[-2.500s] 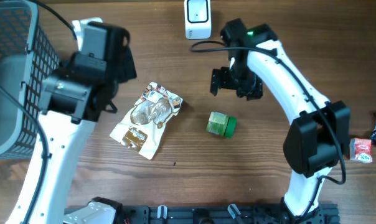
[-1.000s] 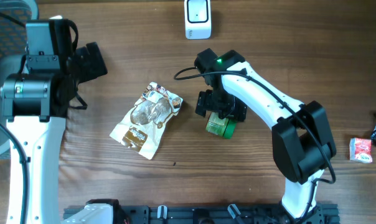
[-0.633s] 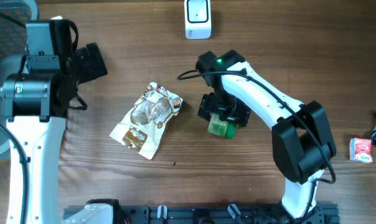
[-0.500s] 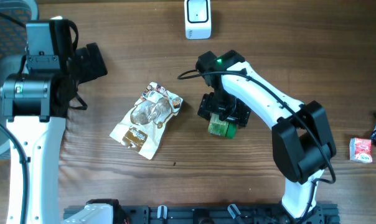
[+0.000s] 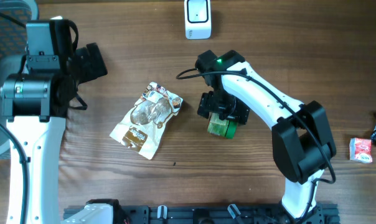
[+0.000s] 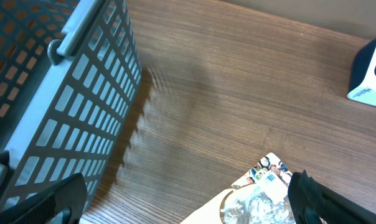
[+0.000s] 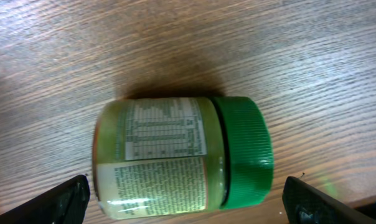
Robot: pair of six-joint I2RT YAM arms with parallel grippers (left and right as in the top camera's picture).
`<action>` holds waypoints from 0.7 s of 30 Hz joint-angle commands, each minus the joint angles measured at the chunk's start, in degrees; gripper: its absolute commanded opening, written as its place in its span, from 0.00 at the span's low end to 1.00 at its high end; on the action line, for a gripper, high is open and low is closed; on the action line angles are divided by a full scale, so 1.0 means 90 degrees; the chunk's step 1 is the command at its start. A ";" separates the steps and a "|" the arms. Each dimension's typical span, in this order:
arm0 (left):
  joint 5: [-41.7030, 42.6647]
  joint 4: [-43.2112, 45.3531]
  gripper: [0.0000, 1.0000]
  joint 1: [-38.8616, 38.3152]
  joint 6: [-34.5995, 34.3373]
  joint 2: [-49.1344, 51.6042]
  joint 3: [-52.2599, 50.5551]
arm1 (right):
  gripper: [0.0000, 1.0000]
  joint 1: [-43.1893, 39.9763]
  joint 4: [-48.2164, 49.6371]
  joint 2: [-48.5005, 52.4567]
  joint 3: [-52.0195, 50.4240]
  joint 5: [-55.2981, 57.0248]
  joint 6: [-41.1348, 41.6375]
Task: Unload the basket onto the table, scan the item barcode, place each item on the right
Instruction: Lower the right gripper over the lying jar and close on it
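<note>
Black fingers of the right hand stand spread wide, one at each lower corner of the wrist view, with nothing held between them. The hand hangs directly over the jar. The jar lies on its side on the wooden tabletop, just right of the middle of the overhead frame, with its green lid pointing to the right of the wrist view. Its label faces up and shows a printed table and small text. I can make out no barcode there, so it may be on a side turned away.

A snack pouch lies flat to the left of the jar. The white scanner stands at the upper middle of the frame, well apart from the jar. The left hand, also wide and holding nothing, waits at the upper left beside the grey basket. A red packet lies at the far right edge.

The task looks to be barely begun: the approach to the jar is made, but no grasp. What is left is to close on the jar, lift it, carry it to the scanner and present the barcode.
</note>
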 commanded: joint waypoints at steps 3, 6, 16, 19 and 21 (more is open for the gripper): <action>0.0075 -0.0007 1.00 0.0041 0.0075 -0.0102 -0.0012 | 1.00 0.0010 -0.0046 -0.0029 -0.0131 0.0131 0.0044; 0.0075 -0.0007 1.00 0.0041 0.0075 -0.0102 -0.0012 | 1.00 0.0007 0.0170 -0.0029 -0.0406 0.0134 0.0053; 0.0075 -0.0007 1.00 0.0041 0.0075 -0.0102 -0.0012 | 1.00 0.0007 0.0787 -0.0029 -0.0780 -0.0039 -0.0165; 0.0075 -0.0022 1.00 0.0041 0.0075 -0.0102 -0.0012 | 1.00 0.0007 0.1032 -0.0029 -0.0806 -0.0138 -0.0301; 0.0073 -0.0029 1.00 0.0041 0.0075 -0.0102 -0.0012 | 1.00 0.0007 0.1081 -0.0029 -0.0831 -0.0136 -0.0299</action>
